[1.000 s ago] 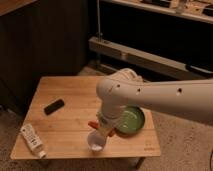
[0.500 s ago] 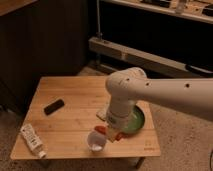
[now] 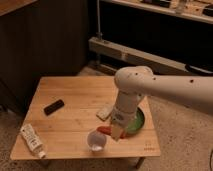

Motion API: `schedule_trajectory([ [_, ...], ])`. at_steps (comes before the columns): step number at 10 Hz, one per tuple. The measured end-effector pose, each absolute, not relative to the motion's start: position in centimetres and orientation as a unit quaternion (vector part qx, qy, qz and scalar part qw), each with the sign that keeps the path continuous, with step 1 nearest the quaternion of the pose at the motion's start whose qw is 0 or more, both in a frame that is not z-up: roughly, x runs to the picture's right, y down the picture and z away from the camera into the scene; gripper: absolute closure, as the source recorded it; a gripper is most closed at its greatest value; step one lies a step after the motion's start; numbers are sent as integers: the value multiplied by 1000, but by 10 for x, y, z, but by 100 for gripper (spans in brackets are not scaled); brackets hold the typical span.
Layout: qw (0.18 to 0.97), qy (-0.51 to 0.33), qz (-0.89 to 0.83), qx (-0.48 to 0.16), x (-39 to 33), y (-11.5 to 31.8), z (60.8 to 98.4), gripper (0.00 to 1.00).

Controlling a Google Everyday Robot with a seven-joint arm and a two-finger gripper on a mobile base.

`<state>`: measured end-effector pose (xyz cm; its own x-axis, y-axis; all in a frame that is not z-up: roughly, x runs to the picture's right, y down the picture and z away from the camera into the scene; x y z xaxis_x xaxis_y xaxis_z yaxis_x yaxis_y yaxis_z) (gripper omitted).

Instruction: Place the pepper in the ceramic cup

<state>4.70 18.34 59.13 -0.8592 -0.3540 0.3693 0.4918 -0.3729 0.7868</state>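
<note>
Just above the ceramic cup [image 3: 96, 141] on your bench [image 3: 75, 100], your claw [image 3: 114, 131] grips the pepper [image 3: 104, 130].

Red-orange pepper [image 3: 104, 130] at the gripper [image 3: 113, 131], just above the pale lavender-white cup [image 3: 96, 141]. Arm [image 3: 150, 90] is off-white with small dark dots. Green bowl [image 3: 137, 121] right of the cup. Light wood-grain table [image 3: 75, 95]. Black block [image 3: 54, 106] up-left of the cup; white tube [image 3: 32, 139] with dark print far left.
</note>
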Motion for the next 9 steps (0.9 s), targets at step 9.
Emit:
schedule_trajectory([
  [9,120,-559,-819,-49,52,189,621,100],
])
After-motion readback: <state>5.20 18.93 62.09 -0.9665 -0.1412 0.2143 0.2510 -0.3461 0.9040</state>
